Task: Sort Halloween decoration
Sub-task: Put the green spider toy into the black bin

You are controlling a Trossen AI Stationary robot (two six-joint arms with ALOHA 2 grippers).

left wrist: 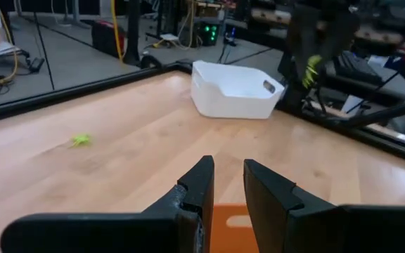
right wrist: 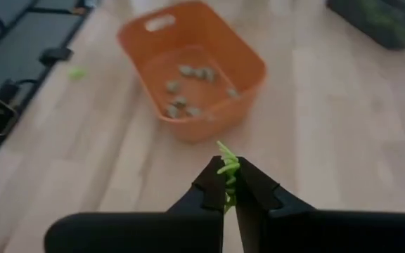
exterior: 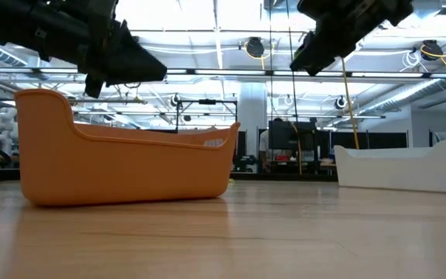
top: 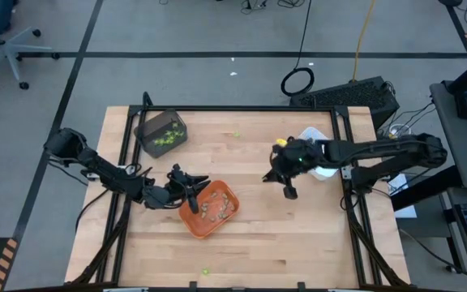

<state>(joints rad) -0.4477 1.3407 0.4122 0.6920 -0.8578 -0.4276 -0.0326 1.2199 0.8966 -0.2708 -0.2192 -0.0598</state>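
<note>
My right gripper (right wrist: 229,184) hangs high over the table's middle (top: 280,182), between the orange tray (top: 209,208) and the white tray (top: 319,154). It is shut on a lime-green Halloween decoration piece. Tan-grey pieces (right wrist: 185,91) lie in the orange tray. Lime-green pieces (top: 164,139) lie in the dark grey tray (top: 160,130) at the far left. My left gripper (left wrist: 228,184) is open with nothing between its fingers. It hovers over the orange tray's left rim (top: 190,185). My right gripper pinches the lime-green piece (right wrist: 226,167) between its two fingertips. Thin green ends stick out past them. The fingers slant down toward the orange tray. The piece is lifted well clear of the table.
Loose lime-green pieces lie on the wood, one toward the far edge (top: 235,135) and one by the near edge (top: 206,272). Black frame rails (top: 340,162) run along the table's left, right and far sides. Bare wood stretches along the table's near side.
</note>
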